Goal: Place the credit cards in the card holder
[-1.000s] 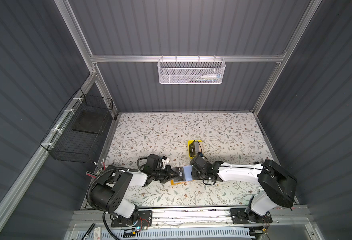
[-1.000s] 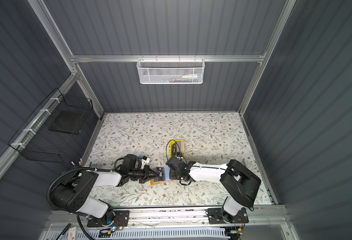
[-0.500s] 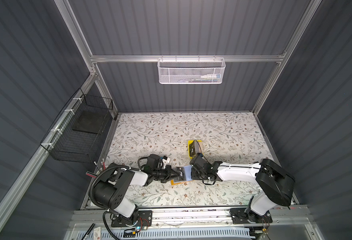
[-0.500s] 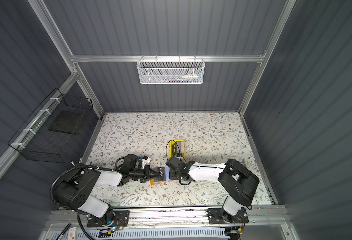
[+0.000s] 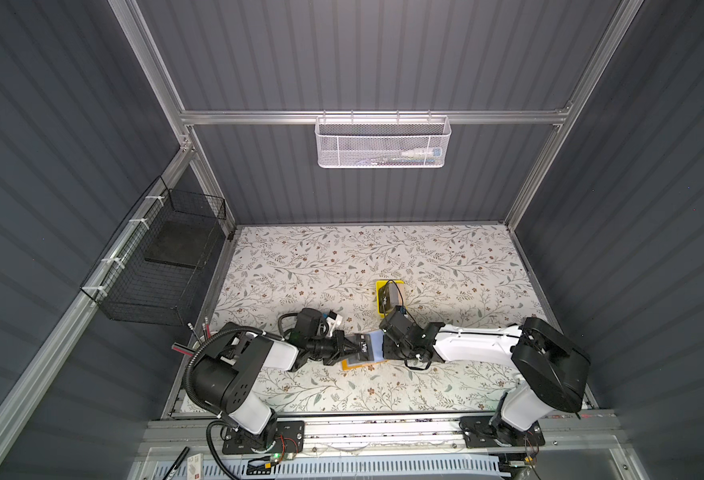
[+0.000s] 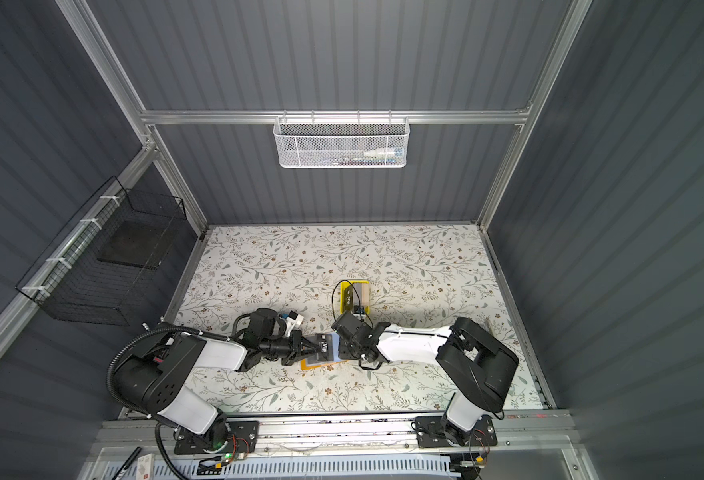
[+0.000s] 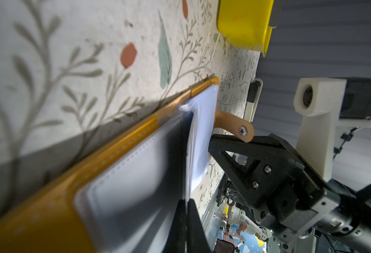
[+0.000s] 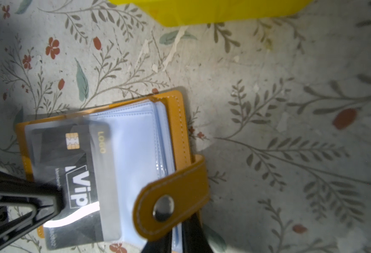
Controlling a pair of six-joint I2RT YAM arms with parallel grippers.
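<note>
Low centre in both top views, left claw [image 5: 355, 348] clenched on the black VIP card [image 8: 77, 175] across the open card holder [image 8: 179, 122], right claw [image 8: 178, 239] pinching its bluish sleeve pages [image 8: 136, 157].

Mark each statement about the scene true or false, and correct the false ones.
1. The left gripper holds a black VIP card. True.
2. The holder is snapped shut. False: it lies open, with its strap undone.
3. The yellow tray is empty. False: more cards sit in it.
4. The right gripper pinches a sleeve page of the holder. True.
</note>
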